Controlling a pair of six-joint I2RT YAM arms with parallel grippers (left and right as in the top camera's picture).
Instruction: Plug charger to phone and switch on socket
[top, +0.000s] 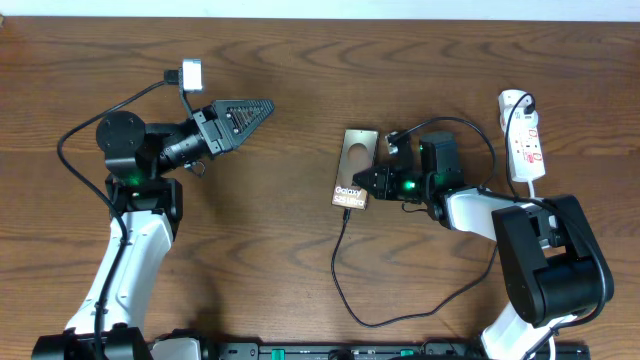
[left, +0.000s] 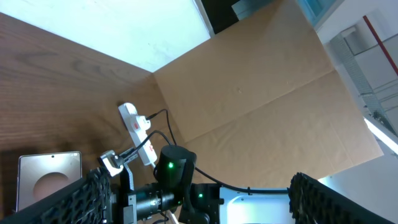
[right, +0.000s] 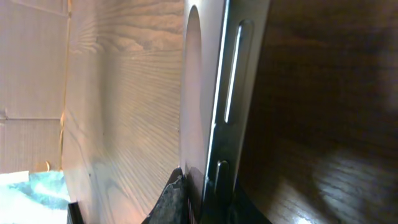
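The phone (top: 354, 168) lies flat at mid-table, its brownish screen showing a dark oval and white text. My right gripper (top: 372, 183) is shut on the phone's right edge. In the right wrist view the phone (right: 202, 124) stands edge-on, with a finger (right: 176, 198) pressed against its screen side. The thin black charger (top: 345, 280) runs from the phone's near edge, loops toward the table front and heads right. The white socket (top: 524, 140) lies at the far right. My left gripper (top: 262, 105) hangs open over the left table, empty; it also shows in the left wrist view (left: 199, 180).
The left wrist view looks across at the phone (left: 48, 180), the socket (left: 138, 130) and the right arm (left: 174, 180), with a cardboard wall (left: 249, 93) behind. A black plug (top: 520, 101) sits in the socket's far end. Bare wooden table (top: 270, 230) lies between the arms.
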